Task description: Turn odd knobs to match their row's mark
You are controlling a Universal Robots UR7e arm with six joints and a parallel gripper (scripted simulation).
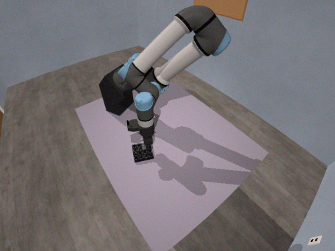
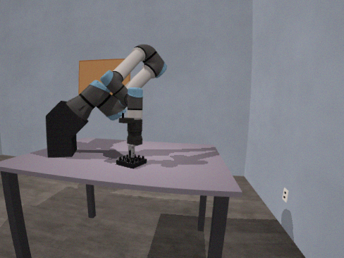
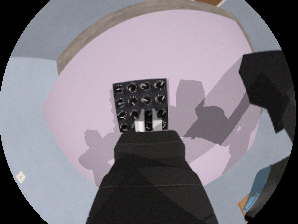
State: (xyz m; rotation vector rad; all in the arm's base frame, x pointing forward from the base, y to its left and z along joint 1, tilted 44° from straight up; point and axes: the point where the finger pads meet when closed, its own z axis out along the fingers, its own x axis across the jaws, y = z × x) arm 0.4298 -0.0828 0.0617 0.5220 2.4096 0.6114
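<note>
Top view: knobs blur to dark specks; names, marks and white lines too small to read. Hand covers part of the box's upper right. Wrist view: the hand's black body cuts across the bottom of the frame and hides part of the box's lower edge; nearest row partly hidden. Socket not made out, so front and rear cannot be told. Several pale lines show on knob tops, but what they point at is unclear.

Hand (image 1: 145, 147) (image 2: 132, 156) (image 3: 148, 114) points straight down over the box, pale fingers a small part open. In the wrist view they stand either side of a dark knob (image 3: 148, 119) near the box's lower edge, inside the outline of the box. Whether they grip it or merely straddle it, cannot tell. Which knob by letter and number, also cannot tell.

Knob box (image 1: 143, 158) (image 2: 132, 166) (image 3: 140, 93) lies flat on the counter (image 1: 178, 154) (image 2: 169, 180) (image 3: 110, 52). Top view: nearer the counter's long left edge than its right corner, well apart from the bottom corner.
</note>
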